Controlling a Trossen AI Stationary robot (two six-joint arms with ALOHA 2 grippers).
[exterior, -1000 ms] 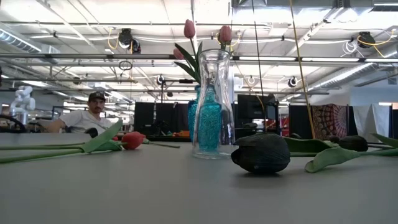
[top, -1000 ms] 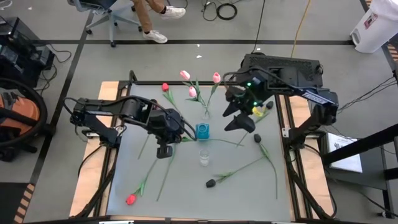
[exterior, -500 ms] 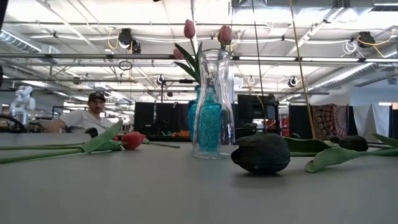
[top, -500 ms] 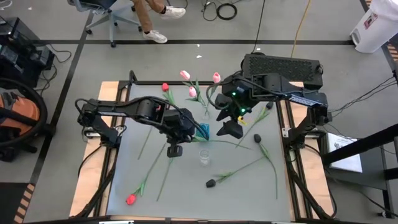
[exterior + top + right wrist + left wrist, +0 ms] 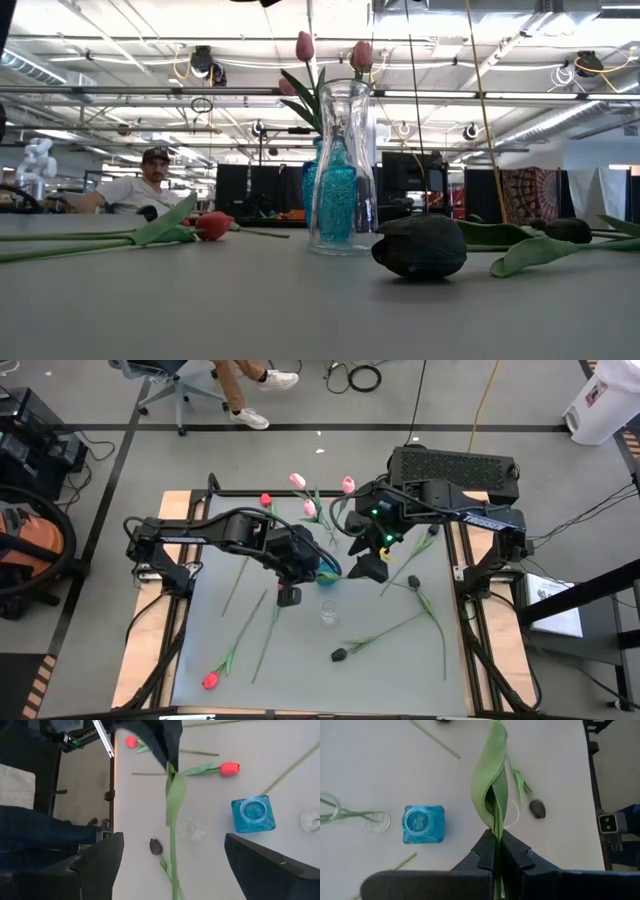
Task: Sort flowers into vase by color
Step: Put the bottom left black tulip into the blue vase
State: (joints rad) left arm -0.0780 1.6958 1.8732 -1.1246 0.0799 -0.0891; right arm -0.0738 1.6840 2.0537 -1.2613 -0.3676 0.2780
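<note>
My left gripper (image 5: 289, 596) is shut on a green flower stem (image 5: 495, 780) with a long leaf, just left of the blue vase (image 5: 327, 570). The flower's head does not show plainly. My right gripper (image 5: 368, 567) hangs open just right of the blue vase, touching nothing. In its wrist view the held stem (image 5: 172, 805) runs between its wide-spread fingers, farther off. Pink tulips (image 5: 298, 480) stand in a clear vase (image 5: 330, 543) behind the blue one. An empty clear vase (image 5: 328, 612) stands in front of it. Red tulips (image 5: 210, 680) and black tulips (image 5: 340, 654) lie on the table. My left gripper pinches the stem and the foot of its leaf (image 5: 496, 836) between its two fingers. The fingers slant down, and the stem runs out forward past their tips, along them rather than across. The held end is off the table; where the far end rests I cannot tell.
Loose stems lie on the table's near left (image 5: 262, 640) and near right (image 5: 400, 628). A second black tulip head (image 5: 413, 582) lies right of my right gripper, and a red tulip (image 5: 265, 500) at the far left. In the low view a person (image 5: 140, 190) sits beyond the table.
My left gripper has gone toward the table's right edge, up to the blue vase, taking the stem along. My right gripper has come toward the table's left and near edges and a little down, staying open.
</note>
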